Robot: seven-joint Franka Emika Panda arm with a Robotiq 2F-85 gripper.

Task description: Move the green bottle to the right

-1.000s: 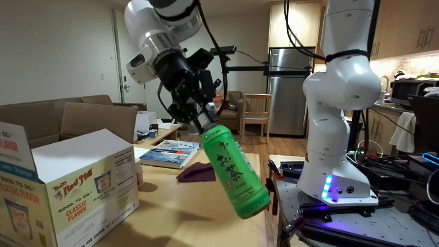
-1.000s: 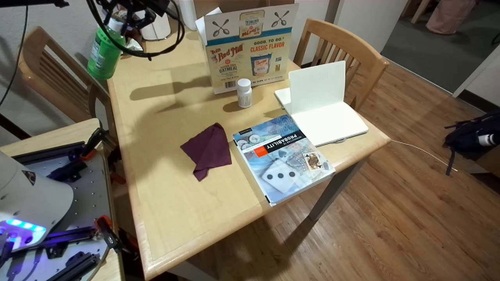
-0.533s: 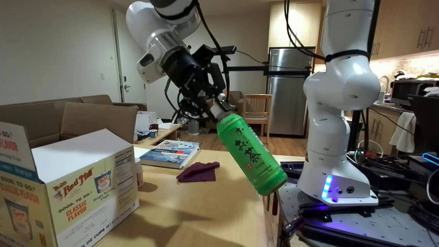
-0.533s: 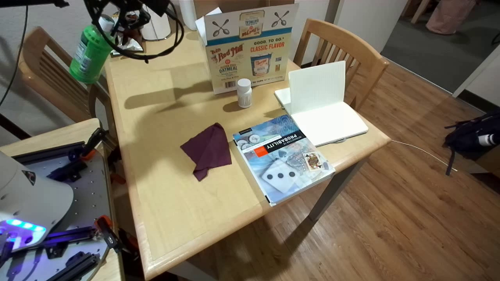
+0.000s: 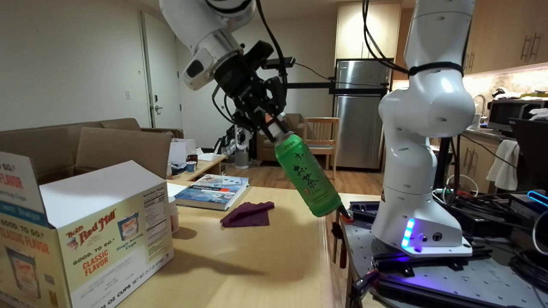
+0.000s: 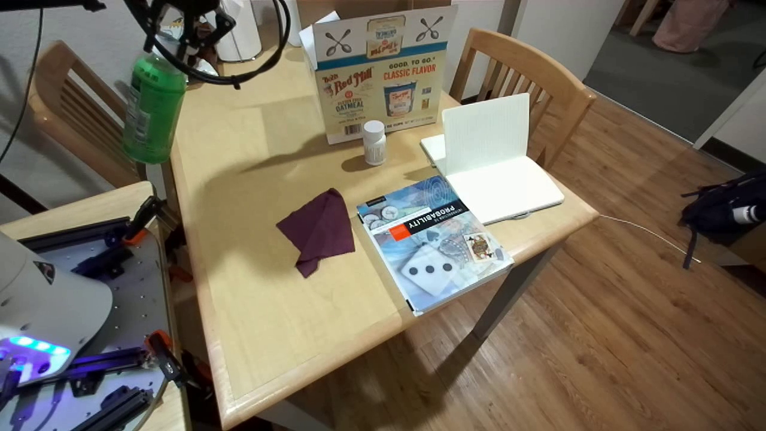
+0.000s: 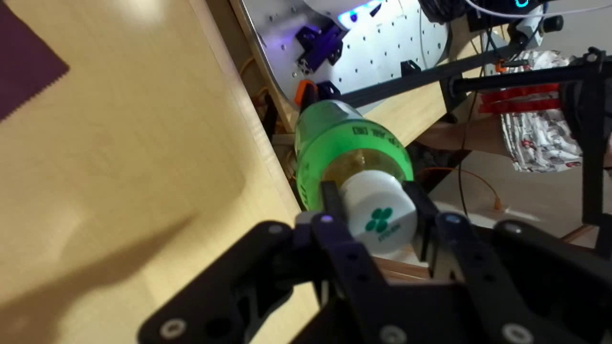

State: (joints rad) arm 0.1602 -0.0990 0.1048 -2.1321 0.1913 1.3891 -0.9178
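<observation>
Now the gripper (image 7: 374, 199) is clasping one green bottle (image 6: 152, 114) by its white cap (image 7: 379, 212), swinging it, aloft and tilted near the table edge (image 6: 204, 287), higher across an exterior view; rightward carry is presumably progressing, set-down pending. One box (image 6: 383, 84), one cloth (image 6: 326, 230), one book (image 6: 428, 239), one notebook (image 6: 499, 188), one small white bottle (image 6: 374, 145) are sitting farther in.
</observation>
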